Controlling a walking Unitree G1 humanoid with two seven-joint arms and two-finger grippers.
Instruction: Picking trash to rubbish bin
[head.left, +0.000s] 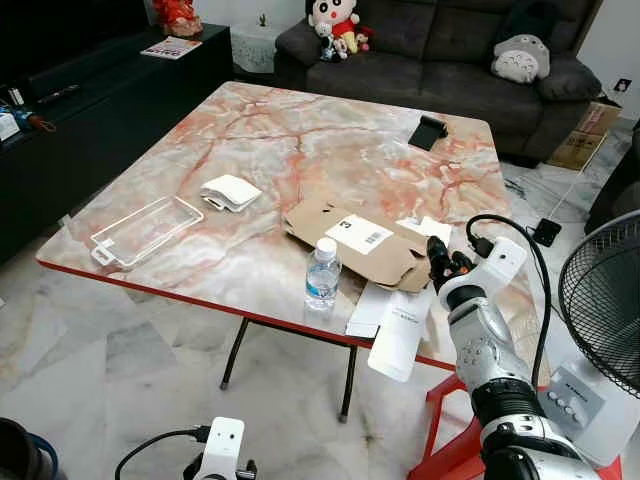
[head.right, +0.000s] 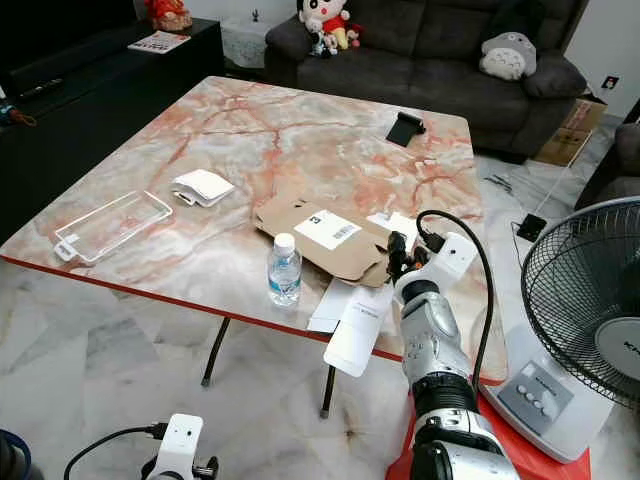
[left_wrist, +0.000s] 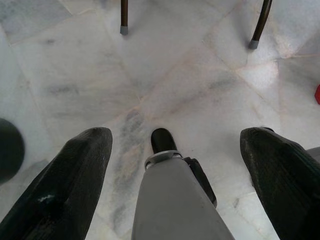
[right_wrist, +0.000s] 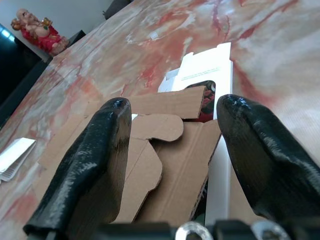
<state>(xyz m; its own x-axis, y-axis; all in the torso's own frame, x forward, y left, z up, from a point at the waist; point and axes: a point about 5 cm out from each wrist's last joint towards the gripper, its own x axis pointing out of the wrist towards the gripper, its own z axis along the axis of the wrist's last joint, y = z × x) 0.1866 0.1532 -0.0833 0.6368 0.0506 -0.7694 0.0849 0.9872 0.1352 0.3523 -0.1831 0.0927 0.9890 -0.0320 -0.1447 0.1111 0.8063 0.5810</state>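
— While the right gripper (right_wrist: 170, 165) hovers wide open and empty, where's the trash?
— Flattened cardboard (right_wrist: 150, 150) lies just ahead, between its fingers. Reaching stage, I judge; next, advance and close. Left gripper (left_wrist: 172, 175) hangs open.

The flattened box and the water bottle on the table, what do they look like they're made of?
The flattened box looks like brown corrugated cardboard, matte: the right wrist view shows its fluted cut edges and folded flaps. The water bottle appears to be clear, glossy plastic with a white cap, since the marble-patterned table shows through it.
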